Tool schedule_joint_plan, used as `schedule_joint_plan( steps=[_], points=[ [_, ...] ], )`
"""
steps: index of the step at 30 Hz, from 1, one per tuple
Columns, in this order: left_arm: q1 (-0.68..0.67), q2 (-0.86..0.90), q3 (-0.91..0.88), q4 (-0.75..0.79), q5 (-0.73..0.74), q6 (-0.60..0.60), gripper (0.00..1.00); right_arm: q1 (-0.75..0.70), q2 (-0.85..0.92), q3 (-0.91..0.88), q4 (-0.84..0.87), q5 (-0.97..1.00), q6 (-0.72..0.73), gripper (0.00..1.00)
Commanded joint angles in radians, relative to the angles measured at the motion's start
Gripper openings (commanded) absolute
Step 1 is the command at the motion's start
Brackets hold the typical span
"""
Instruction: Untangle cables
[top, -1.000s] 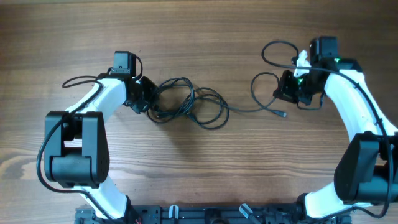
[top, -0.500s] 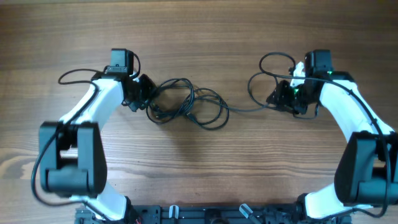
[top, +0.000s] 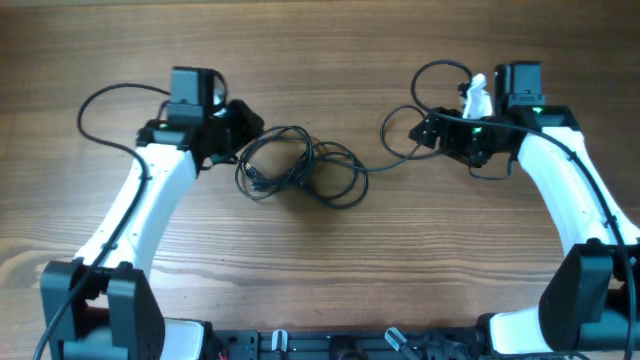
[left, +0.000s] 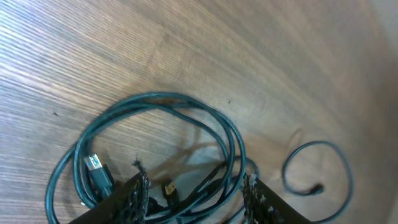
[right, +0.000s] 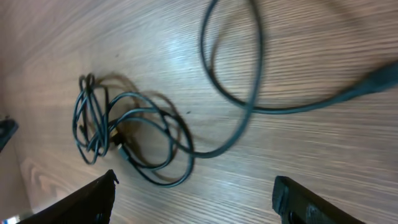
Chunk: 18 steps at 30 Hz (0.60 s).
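Note:
The cables lie as a tangled black bundle on the wood table, left of centre. One strand runs out of it to the right and curls into a loop. My left gripper hovers at the bundle's upper left edge and is open. In the left wrist view several strands and a gold plug lie between its fingers, unpinched. My right gripper is open beside the loose loop. The right wrist view shows its gap holding nothing, with the bundle and the loop ahead.
Each arm's own thicker black wire arcs off its wrist, one on the left and one on the right. A black rail runs along the near table edge. A blue-tipped plug sits at the bundle's left side.
Both grippers have opened. The right one has let go of the loose strand and shifted left. The left one has lifted up off the bundle's edge.

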Motion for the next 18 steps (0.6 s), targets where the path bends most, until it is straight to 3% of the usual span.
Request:
schedule_joint_plan(
  steps=[1, 9, 18],
  points=[
    [-0.079, 0.048, 0.008, 0.009, -0.165, 0.023, 0.5, 0.069, 0.005, -0.007, 0.016, 0.005, 0.04, 0.84],
    [-0.17, 0.087, 0.008, 0.072, -0.191, 0.075, 0.56, 0.183, 0.005, -0.007, 0.087, 0.144, 0.187, 0.95],
    [-0.211, 0.093, 0.008, 0.093, -0.192, 0.075, 0.56, 0.23, 0.005, -0.007, 0.13, 0.144, 0.245, 0.98]
  ],
)
